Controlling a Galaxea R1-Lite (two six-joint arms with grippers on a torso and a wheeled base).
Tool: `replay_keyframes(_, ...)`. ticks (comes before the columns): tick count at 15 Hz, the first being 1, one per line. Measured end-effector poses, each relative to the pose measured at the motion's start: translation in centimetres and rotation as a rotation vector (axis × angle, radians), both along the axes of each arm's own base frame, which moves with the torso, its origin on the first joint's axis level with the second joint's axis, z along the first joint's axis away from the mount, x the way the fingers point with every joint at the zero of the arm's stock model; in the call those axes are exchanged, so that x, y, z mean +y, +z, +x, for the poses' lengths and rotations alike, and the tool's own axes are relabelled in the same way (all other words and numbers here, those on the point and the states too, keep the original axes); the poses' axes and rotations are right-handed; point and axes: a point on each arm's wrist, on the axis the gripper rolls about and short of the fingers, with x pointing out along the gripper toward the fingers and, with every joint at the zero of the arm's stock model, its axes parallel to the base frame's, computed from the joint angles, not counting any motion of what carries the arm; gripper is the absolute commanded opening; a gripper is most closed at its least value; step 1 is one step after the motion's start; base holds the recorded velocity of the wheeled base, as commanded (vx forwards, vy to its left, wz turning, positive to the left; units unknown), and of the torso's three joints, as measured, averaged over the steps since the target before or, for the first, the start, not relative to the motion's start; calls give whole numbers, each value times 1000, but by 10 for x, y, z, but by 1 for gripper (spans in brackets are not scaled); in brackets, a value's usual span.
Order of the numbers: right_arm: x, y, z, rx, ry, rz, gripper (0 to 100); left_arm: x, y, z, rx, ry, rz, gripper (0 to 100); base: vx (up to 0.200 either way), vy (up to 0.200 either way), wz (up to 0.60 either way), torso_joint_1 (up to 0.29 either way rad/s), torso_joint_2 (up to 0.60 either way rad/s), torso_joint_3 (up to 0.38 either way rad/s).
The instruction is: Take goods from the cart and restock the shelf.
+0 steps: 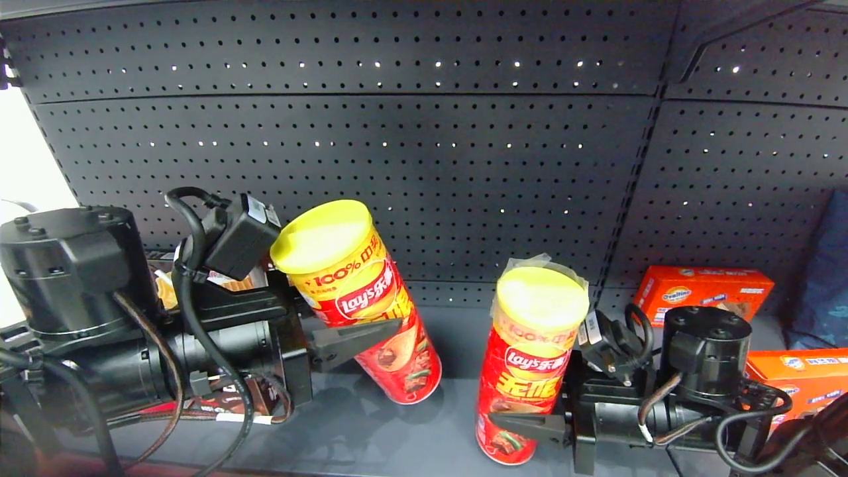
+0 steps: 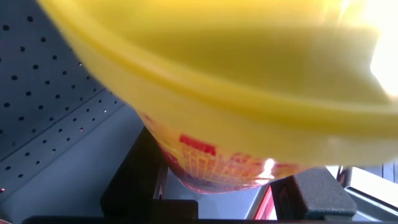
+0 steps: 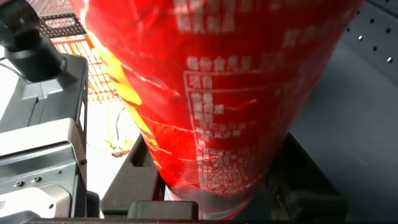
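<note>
Two red chip cans with yellow lids are at the dark grey shelf (image 1: 450,344). My left gripper (image 1: 368,318) is shut on the left can (image 1: 361,291), which leans with its lid toward the left; its base is at or just above the shelf board. In the left wrist view the can (image 2: 211,162) sits between the dark fingers (image 2: 134,183), its yellow lid close to the camera. My right gripper (image 1: 523,404) is shut on the right can (image 1: 533,344), nearly upright near the shelf's front edge. In the right wrist view this can (image 3: 217,93) sits between the fingers (image 3: 134,177).
The perforated back panel (image 1: 397,165) rises behind both cans. Two orange boxes (image 1: 702,291) (image 1: 801,377) lie on the shelf to the right, with a blue bag (image 1: 828,265) beyond them. Some packaging (image 1: 165,285) sits behind my left arm. Open shelf board lies between the cans.
</note>
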Motion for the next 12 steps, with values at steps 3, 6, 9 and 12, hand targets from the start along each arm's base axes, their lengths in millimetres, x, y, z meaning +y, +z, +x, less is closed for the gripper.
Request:
replay_keyframes(3, 1, -7, 2, 4, -2, -3, 0, 0, -1, 0, 2, 10, 3, 0, 0, 0, 0, 0, 0, 0)
replay_keyframes(6, 2, -13, 3, 14, -2, -9, 0, 0, -2, 0, 5, 10, 4, 0, 0, 0, 0, 0, 0, 0)
replay_keyframes(9, 2, -16, 4, 24, -1, -16, 100, 0, -2, 0, 8, 11, 6, 0, 0, 0, 0, 0, 0, 0)
replay_keyframes(12, 2, -17, 2, 28, 0, -15, 100, 1, -4, 0, 11, 11, 8, 0, 0, 0, 0, 0, 0, 0)
